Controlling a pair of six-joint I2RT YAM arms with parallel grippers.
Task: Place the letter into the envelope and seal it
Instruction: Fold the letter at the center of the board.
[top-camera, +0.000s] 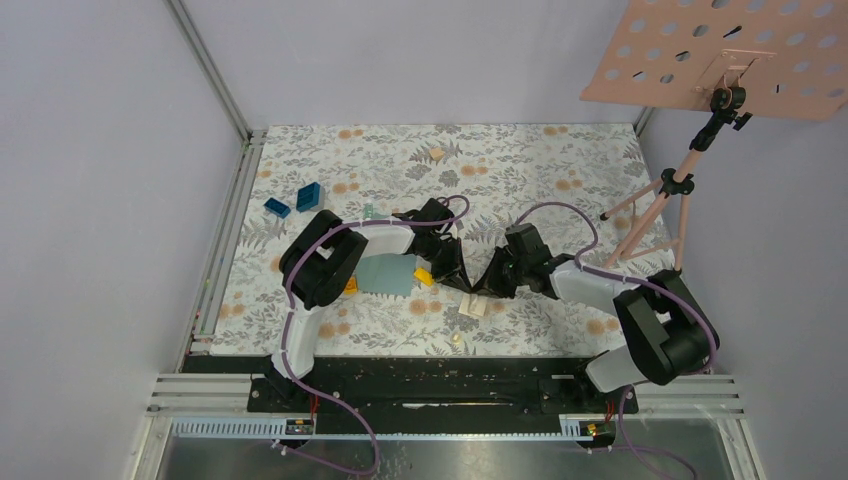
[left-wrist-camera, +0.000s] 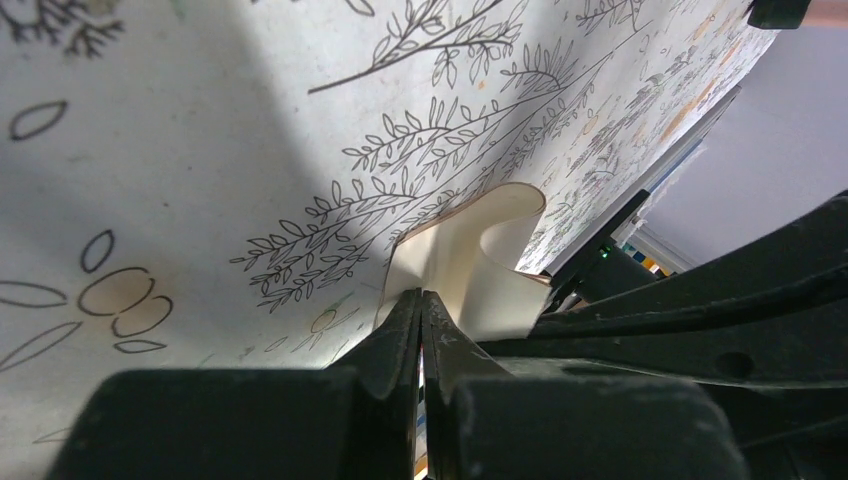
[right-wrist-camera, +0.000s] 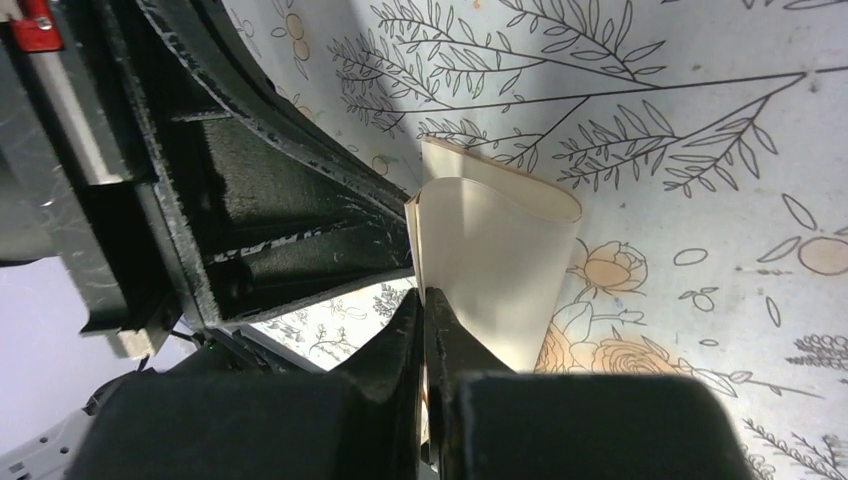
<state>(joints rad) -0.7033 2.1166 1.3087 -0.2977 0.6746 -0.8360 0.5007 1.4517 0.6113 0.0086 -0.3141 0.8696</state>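
Near the front middle of the floral-printed bench (top-camera: 540, 160), both hands meet at the letter (top-camera: 472, 306), a thin cream-tan sheet bowed into a loose curl. The left hand (left-wrist-camera: 420, 300) and right hand (right-wrist-camera: 423, 298) each pinch its edge, fingers pressed together. The flat teal envelope (top-camera: 388, 273) lies just left, beside the left arm. Small blue blocks (top-camera: 308, 195) sit farther back.

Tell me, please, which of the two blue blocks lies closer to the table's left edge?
The smaller, darker blue block; the larger blue block sits just to its right and slightly farther back.
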